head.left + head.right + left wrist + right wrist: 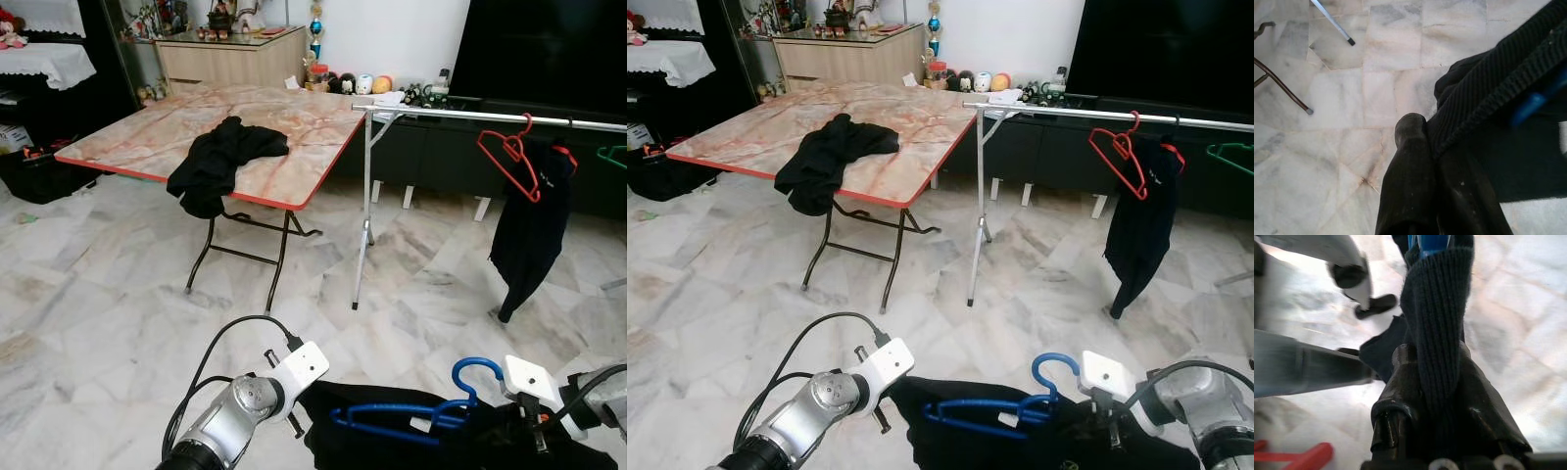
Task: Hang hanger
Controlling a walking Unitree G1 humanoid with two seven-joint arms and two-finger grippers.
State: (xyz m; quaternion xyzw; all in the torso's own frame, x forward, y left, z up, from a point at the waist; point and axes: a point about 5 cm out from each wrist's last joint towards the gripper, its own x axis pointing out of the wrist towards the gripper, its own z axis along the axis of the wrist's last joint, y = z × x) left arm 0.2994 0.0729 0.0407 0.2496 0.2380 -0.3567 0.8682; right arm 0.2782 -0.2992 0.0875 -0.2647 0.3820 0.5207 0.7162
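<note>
Jaws: I see my right gripper (1437, 377) clamped on the dark garment (1058, 441), with the blue hanger (1004, 406) just beyond its tips. My left gripper (1432, 161) pinches the garment's other edge. The rail (490, 117) stands well ahead.

A marble-patterned folding worktop (294, 127) with a red edge stands on the pale marble floor (88, 294). A black garment (217, 157) lies draped over its near edge. Behind it a wooden cabinet (230, 59) stands against the white wall.
</note>
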